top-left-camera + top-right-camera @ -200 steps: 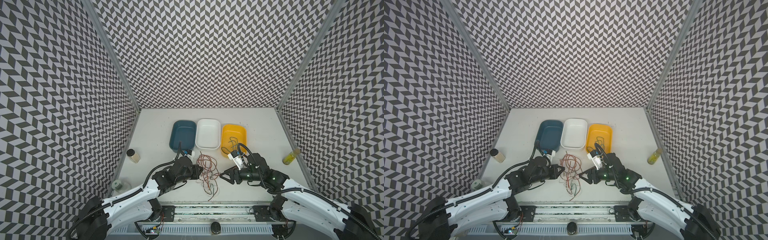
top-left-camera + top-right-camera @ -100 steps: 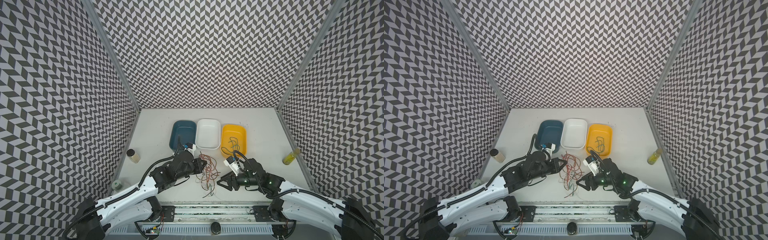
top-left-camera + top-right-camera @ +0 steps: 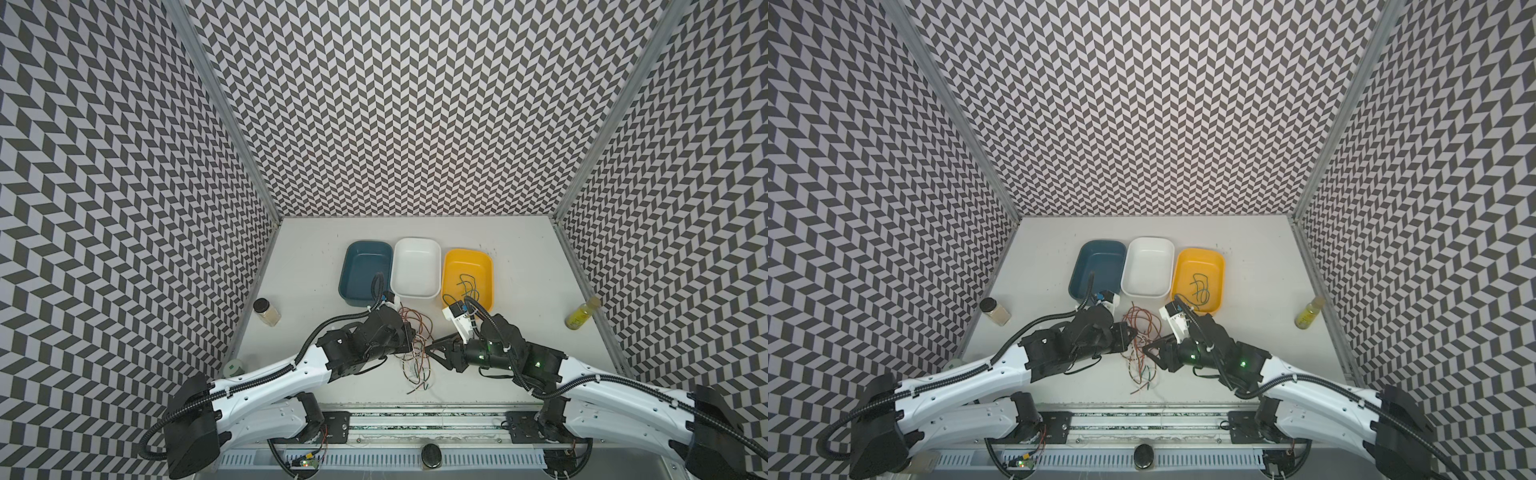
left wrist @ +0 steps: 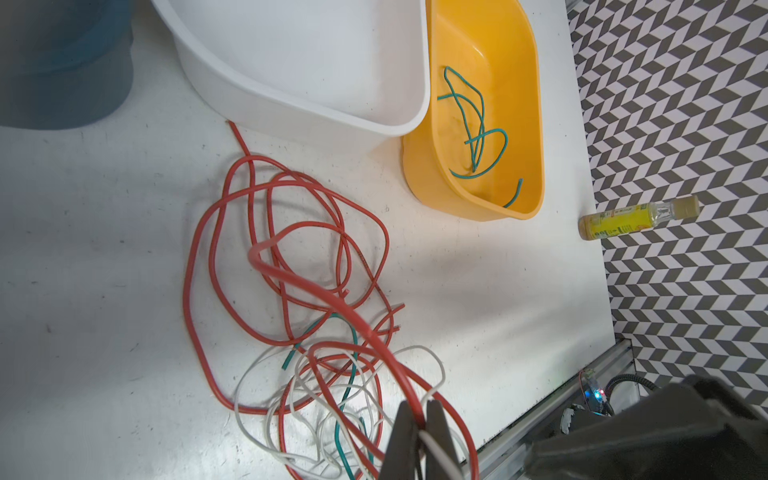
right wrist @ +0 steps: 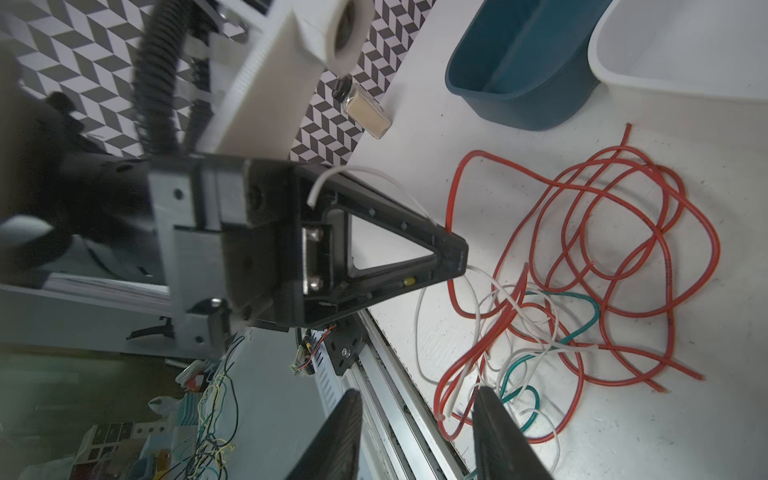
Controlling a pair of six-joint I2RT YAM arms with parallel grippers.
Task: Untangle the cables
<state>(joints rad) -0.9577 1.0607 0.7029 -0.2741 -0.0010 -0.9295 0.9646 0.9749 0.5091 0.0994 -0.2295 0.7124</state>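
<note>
The cables (image 3: pixel 415 357) lie as a tangle of red, white and green wires near the table's front edge, between my two grippers in both top views. My left gripper (image 4: pixel 420 415) is shut on a red and a white cable and holds them up off the tangle (image 4: pixel 316 316). It sits at the tangle's left side (image 3: pixel 1133 332). My right gripper (image 5: pixel 417 392) is open at the tangle's right side (image 3: pixel 432 347), with a red and white loop (image 5: pixel 451 399) showing between its fingers. A separate green cable (image 3: pixel 467 286) lies in the yellow tub (image 3: pixel 449 266).
A blue tub (image 3: pixel 361 266) and a white tub (image 3: pixel 415 266) stand beside the yellow one behind the tangle. There is a small jar (image 3: pixel 267 311) at the left wall and a yellow bottle (image 3: pixel 582 318) at the right wall. The metal rail (image 3: pixel 415 419) runs along the table's front edge.
My right gripper has slid left up to the tangle and its jaws have narrowed. The left gripper, still shut, has shifted a little to the right with its cables.
</note>
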